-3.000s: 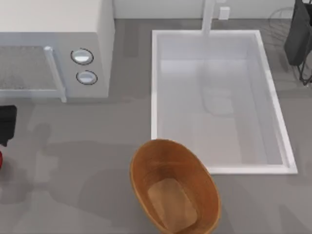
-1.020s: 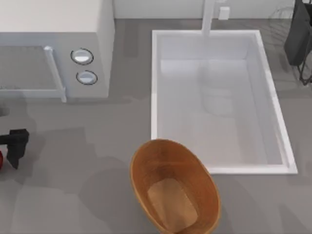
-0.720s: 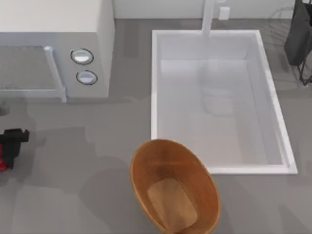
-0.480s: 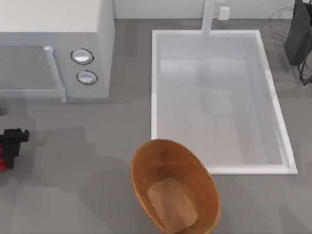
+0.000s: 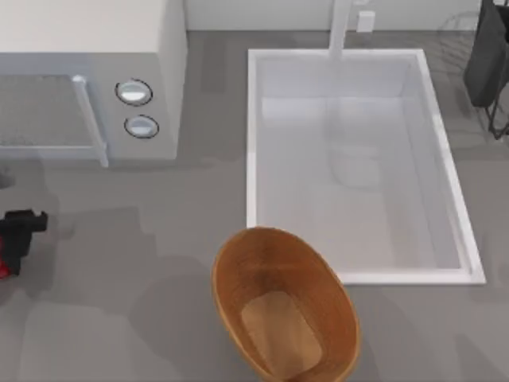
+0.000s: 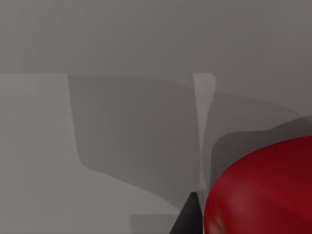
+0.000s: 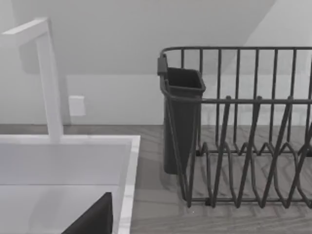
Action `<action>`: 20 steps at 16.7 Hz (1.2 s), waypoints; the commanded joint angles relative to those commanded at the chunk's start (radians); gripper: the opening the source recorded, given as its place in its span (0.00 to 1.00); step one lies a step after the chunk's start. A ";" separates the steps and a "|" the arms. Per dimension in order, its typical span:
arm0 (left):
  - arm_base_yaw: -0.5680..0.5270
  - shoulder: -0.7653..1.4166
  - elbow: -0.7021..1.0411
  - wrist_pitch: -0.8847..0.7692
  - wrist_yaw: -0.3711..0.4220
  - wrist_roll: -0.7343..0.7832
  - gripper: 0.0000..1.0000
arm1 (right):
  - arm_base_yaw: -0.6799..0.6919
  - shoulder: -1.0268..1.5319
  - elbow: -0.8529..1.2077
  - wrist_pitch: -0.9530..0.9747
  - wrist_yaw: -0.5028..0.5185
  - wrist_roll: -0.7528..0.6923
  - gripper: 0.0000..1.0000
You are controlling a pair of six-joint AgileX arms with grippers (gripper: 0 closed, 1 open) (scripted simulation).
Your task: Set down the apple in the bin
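Left gripper (image 5: 11,243) at table's 9 o'clock edge, over the apple (image 5: 5,267); can't tell whether the fingers grip it. Apple fills a corner of the left wrist view (image 6: 263,190). Microwave (image 5: 91,79) at 11 o'clock. Bin (image 5: 284,306) at 6 o'clock, touching sink (image 5: 253,159). Right arm parked at 1 o'clock by rack (image 7: 243,126).

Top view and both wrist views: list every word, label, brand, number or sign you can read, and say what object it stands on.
None: no readable text in these views.
The two round dials on the white microwave-like box carry no legible marks.
The oval orange-brown wood-look bin, the white rectangular sink basin and the round red apple are unmarked.
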 joint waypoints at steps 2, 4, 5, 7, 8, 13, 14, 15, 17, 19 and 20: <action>0.004 -0.017 0.013 -0.026 0.002 -0.001 0.00 | 0.000 0.000 0.000 0.000 0.000 0.000 1.00; 0.010 -0.043 0.048 -0.081 0.004 -0.003 0.00 | 0.000 0.000 0.000 0.000 0.000 0.000 1.00; 0.011 -0.056 0.073 -0.115 0.005 -0.004 0.00 | 0.000 0.000 0.000 0.000 0.000 0.000 1.00; 0.010 -0.081 0.138 -0.194 0.008 -0.005 0.00 | 0.000 0.000 0.000 0.000 0.000 0.000 1.00; 0.008 -0.092 0.174 -0.237 0.009 -0.005 0.00 | 0.000 0.000 0.000 0.000 0.000 0.000 1.00; -0.003 -0.139 0.348 -0.454 0.004 -0.005 0.00 | 0.000 0.000 0.000 0.000 0.000 0.000 1.00; -0.004 -0.146 0.374 -0.490 0.003 -0.006 0.00 | 0.000 0.000 0.000 0.000 0.000 0.000 1.00; -0.005 -0.152 0.394 -0.523 0.002 -0.006 0.00 | 0.000 0.000 0.000 0.000 0.000 0.000 1.00; -0.006 -0.158 0.418 -0.569 0.000 -0.007 0.00 | 0.000 0.000 0.000 0.000 0.000 0.000 1.00; -0.006 -0.158 0.422 -0.580 0.000 -0.008 0.00 | 0.000 0.000 0.000 0.000 0.000 0.000 1.00; -0.006 -0.158 0.422 -0.580 0.000 -0.008 0.00 | 0.000 0.000 0.000 0.000 0.000 0.000 1.00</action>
